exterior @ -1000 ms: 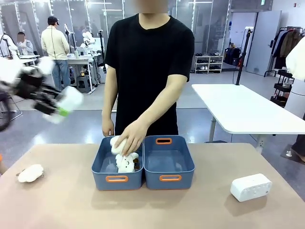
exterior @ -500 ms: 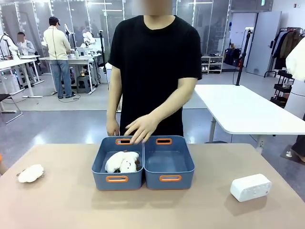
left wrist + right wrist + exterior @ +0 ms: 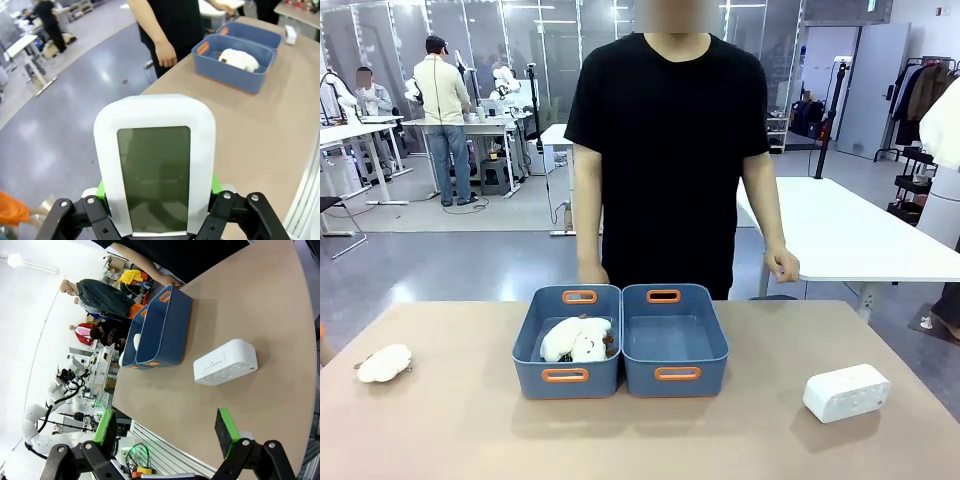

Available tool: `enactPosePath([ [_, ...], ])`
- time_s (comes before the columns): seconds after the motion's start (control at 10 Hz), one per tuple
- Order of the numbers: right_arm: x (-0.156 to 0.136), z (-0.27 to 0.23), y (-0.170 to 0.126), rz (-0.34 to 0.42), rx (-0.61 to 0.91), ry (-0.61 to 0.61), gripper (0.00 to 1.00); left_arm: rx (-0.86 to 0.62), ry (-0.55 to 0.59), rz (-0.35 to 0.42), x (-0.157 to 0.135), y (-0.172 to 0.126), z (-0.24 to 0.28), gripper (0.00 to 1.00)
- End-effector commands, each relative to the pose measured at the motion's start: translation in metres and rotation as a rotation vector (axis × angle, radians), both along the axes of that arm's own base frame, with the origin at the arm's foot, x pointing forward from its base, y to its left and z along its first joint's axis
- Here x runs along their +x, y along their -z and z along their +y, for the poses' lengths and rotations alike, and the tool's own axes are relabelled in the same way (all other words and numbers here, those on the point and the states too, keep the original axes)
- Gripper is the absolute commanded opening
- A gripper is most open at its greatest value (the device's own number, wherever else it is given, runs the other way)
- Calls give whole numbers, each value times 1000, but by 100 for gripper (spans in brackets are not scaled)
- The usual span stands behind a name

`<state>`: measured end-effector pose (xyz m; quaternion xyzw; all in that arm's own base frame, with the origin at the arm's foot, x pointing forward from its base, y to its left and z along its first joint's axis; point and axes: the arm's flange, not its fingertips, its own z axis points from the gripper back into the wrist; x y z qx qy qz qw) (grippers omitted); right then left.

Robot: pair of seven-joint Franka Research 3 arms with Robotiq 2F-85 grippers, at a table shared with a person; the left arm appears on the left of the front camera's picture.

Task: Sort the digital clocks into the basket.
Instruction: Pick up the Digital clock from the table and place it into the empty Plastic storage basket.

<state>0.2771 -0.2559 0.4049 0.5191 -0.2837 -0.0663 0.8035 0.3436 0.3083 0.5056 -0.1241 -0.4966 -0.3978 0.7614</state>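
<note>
At 4 o'clock from the right-hand blue-grey rectangular plastic basket point(image 3: 705, 372), well apart, lies one white rounded plastic digital clock point(image 3: 846, 392). L gripper point(image 3: 159, 189) pinches the other clock point(image 3: 154, 120) (LCD facing cam); R gripper point(image 3: 166, 431) is spread wide.

Clock point(image 3: 155, 165) smooth plastic w/ matt LCD; basket point(image 3: 640, 381) plastic; toy point(image 3: 575, 340) plush.

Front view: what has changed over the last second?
The person's hand let go of the plush toy in the left-hand basket and drew back to the person's side. The left gripper, shut on a digital clock, swung off leftward. The right-hand basket, the other clock and the second plush toy stayed put.
</note>
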Motion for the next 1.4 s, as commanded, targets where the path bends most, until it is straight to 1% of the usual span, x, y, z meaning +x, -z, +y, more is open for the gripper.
enactPosePath([
  [0.0, -1, -1, -2, -14, 3, -3, 100, 100, 160, -14, 32, -36, -74, 21],
  [0.1, -1, -1, -2, -14, 3, -3, 100, 149, 250, -8, 57, -49, -134, 21],
  [0.2, -1, -1, -2, -14, 3, -3, 100, 199, 314, -33, 92, -52, -196, 21],
  [0.3, -1, -1, -2, -14, 3, -3, 100, 205, 349, 14, 105, -59, -256, 21],
  [0.4, -1, -1, -2, -14, 3, -3, 100, 228, 404, -5, 128, -61, -321, 21],
  [0.5, -1, -1, -2, -14, 3, -3, 100, 287, 462, -26, 139, -56, -389, 21],
  [0.6, -1, -1, -2, -14, 3, -3, 100, 344, 496, -9, 136, -51, -441, 21],
  [0.7, -1, -1, -2, -14, 3, -3, 100, 394, 528, -60, 150, -39, -489, 21],
  [0.8, -1, -1, -2, -14, 3, -3, 100, 403, 533, -66, 149, -31, -526, 21],
  [0.9, -1, -1, -2, -14, 3, -3, 100, 375, 569, -66, 147, -23, -551, 21],
  [1.0, -1, -1, -2, -14, 3, -3, 100, 389, 573, -63, 141, -20, -558, 21],
  [1.1, -1, -1, -2, -14, 3, -3, 100, 377, 596, -65, 133, -19, -552, 21],
  [1.3, -1, -1, -2, -14, 3, -3, 100, 377, 596, -65, 133, -19, -552, 21],
])
